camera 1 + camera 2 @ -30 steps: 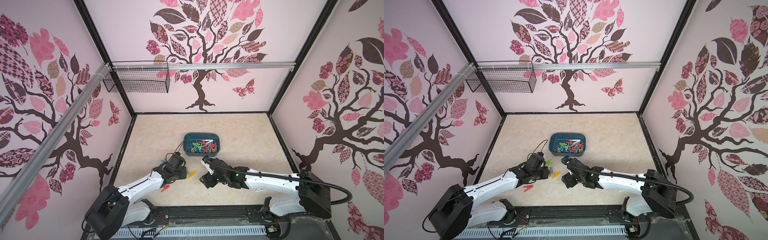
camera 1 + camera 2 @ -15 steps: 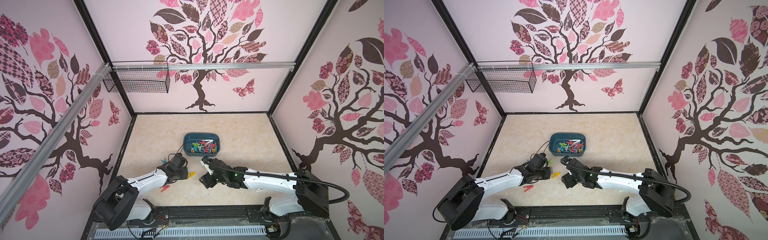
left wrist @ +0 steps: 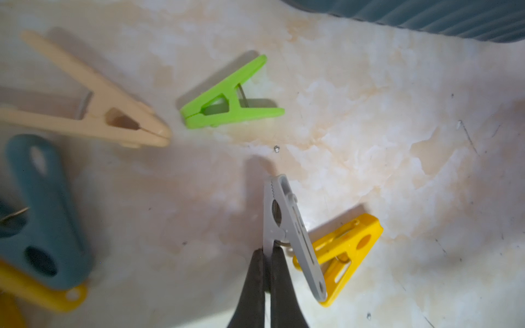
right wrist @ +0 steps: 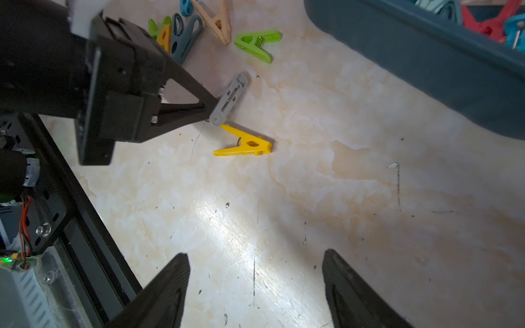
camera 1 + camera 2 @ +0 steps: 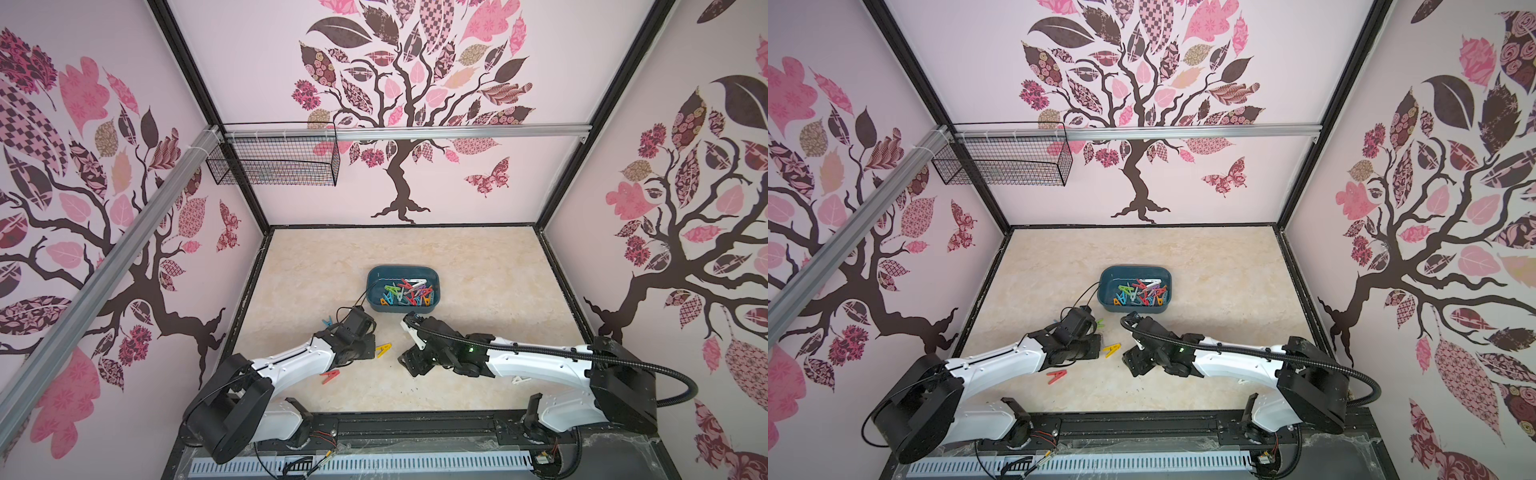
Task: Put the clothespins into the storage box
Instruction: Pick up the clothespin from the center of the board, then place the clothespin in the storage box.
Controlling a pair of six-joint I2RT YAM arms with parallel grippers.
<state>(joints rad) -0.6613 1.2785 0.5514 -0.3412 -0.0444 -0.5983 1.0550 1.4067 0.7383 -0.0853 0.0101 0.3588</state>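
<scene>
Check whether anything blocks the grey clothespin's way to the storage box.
Nothing visible does: between the grey clothespin in the left gripper and the storage box lie only bare tabletop and a flat green clothespin.

Storage box (image 5: 384,279) sits mid-table (image 5: 478,270) w/ clothespins (image 5: 409,293) heaped toward its front R; wire basket (image 5: 274,162) hangs off the rail (image 5: 415,132) at back L, above the table. In front of the box, L gripper (image 3: 267,255) and R gripper (image 4: 257,255) sit side by side, a pinched clothespin (image 3: 279,215) in the L's tips and a loose clothespin (image 5: 384,350) just beside it, btwn the two. A cluster of clothespins (image 4: 181,31) lies behind the L gripper, near the box's front L corner; one more clothespin (image 5: 329,376) lies nearer the front edge, beside the L arm (image 5: 291,365).
</scene>
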